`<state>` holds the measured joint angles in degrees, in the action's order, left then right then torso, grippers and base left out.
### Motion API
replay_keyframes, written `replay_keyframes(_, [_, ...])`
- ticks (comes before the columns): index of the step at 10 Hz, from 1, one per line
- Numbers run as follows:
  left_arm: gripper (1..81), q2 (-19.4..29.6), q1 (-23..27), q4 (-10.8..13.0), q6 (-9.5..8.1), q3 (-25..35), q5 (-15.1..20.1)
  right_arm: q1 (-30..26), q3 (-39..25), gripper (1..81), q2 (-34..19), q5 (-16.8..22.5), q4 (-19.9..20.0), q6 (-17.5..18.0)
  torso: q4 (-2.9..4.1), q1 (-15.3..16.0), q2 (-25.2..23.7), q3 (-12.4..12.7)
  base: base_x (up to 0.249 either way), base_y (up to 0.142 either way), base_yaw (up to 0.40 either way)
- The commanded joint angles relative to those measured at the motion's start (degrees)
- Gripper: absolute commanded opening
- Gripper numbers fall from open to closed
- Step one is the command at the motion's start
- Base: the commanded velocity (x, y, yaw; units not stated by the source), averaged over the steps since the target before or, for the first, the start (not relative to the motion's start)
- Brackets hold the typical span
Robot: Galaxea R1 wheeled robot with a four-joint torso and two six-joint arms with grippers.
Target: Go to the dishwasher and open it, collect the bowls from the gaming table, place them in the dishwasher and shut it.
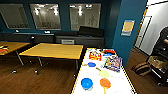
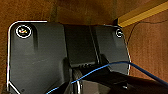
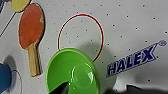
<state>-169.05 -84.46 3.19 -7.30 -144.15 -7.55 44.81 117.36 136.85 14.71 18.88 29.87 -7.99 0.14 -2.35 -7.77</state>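
Note:
The gaming table [image 1: 125, 80] has a glossy white top with yellow sides and fills the lower right of the head view. A blue bowl [image 1: 87, 83] stands near its front left; its edge shows as the blue bowl [image 3: 3, 77] in the right wrist view. The light green bowl [image 3: 72, 73] hangs tilted just above the white top, throwing a shadow beside a red ring [image 3: 80, 37]. A dark finger [image 3: 59, 89] of my right gripper overlaps its rim. The left wrist view looks down on wooden floor and a yellow table side [image 2: 142, 12]. The dishwasher is out of view.
An orange paddle [image 1: 105, 83], a yellow paddle [image 1: 104, 73], a blue paddle [image 1: 91, 64] and game boxes [image 1: 113, 63] lie on the white top. Yellow-wood tables [image 1: 53, 51] stand to the left. A person [image 1: 163, 37], a cart [image 1: 157, 65] and a bag [image 1: 142, 68] are at the right.

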Motion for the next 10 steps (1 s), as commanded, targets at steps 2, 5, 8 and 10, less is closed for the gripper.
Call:
replay_keyframes(2, [81.1, -0.07, 2.49, 0.06, 0.18, 0.45, 2.8, -6.87, -0.74, 81.1, -2.08, 2.07, 1.07, 0.1, -0.09, 0.0, 0.02, -0.24, 0.0, 0.0, 0.0])
replay_keyframes(5, [81.1, -0.07, 2.49, 0.06, 0.18, 0.45, 2.8, -6.61, -0.66, 81.1, -2.17, 1.9, 1.07, 0.1, -0.09, 0.05, 0.02, -0.33, 0.0, 0.0, 0.0])
replay_keyframes(8, [81.1, -0.07, 2.49, -0.03, 0.18, 0.45, 2.8, -5.83, -1.09, 81.1, -2.26, 1.63, 1.07, -0.16, -0.09, 0.05, 0.05, -0.33, 0.0, 0.0, 0.0])
replay_keyframes(10, [81.1, 0.2, 2.41, -0.21, 0.18, 0.45, 2.8, -5.48, -1.79, 1.0, -2.52, 1.46, 0.9, -0.6, -0.09, 0.05, 0.05, -0.33, 0.0, 0.0, 0.0])
